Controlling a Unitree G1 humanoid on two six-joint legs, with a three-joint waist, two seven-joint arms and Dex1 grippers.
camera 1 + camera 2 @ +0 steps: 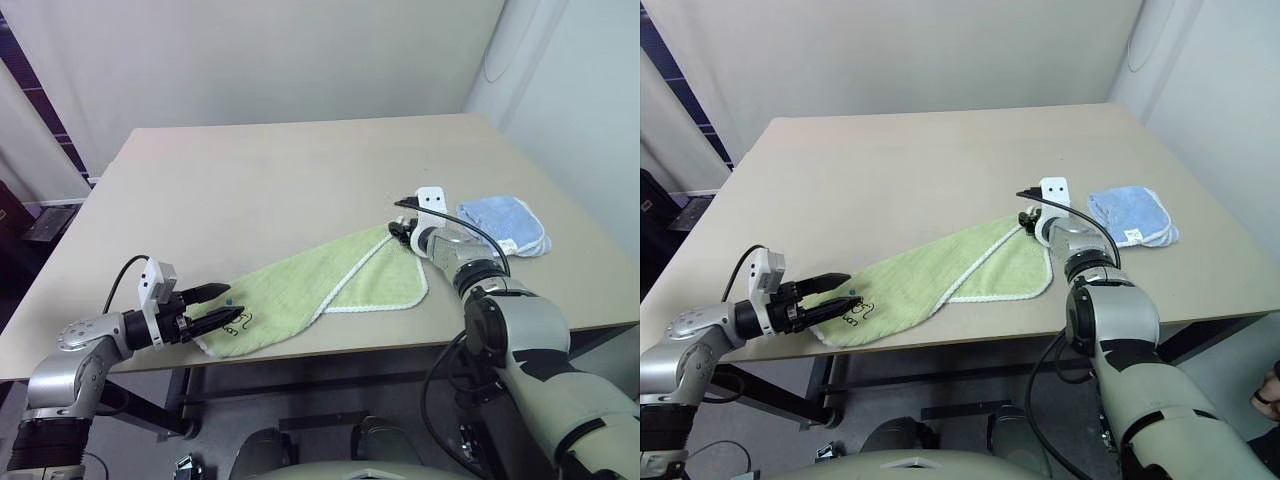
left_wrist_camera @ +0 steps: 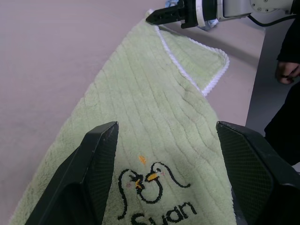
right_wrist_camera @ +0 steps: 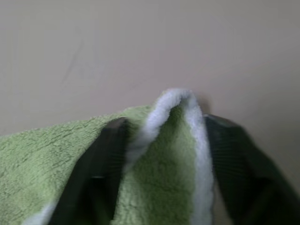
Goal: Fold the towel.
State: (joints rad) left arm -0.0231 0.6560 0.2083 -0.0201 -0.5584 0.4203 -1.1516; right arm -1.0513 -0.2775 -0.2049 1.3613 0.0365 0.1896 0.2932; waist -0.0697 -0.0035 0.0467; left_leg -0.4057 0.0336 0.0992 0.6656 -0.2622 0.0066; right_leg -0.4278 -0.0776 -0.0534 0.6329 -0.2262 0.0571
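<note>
Green towel (image 1: 320, 290) on table (image 1: 280, 180), tools at both ends

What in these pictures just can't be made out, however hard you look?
- Whether the right tool has truly pinched the towel: in its wrist view the corner bunches between blurred fingers, and in the head views the wrist covers it.
- Print on the blue cloth's tag: too small.
- The person beside the table: cut by the frame edge.
</note>
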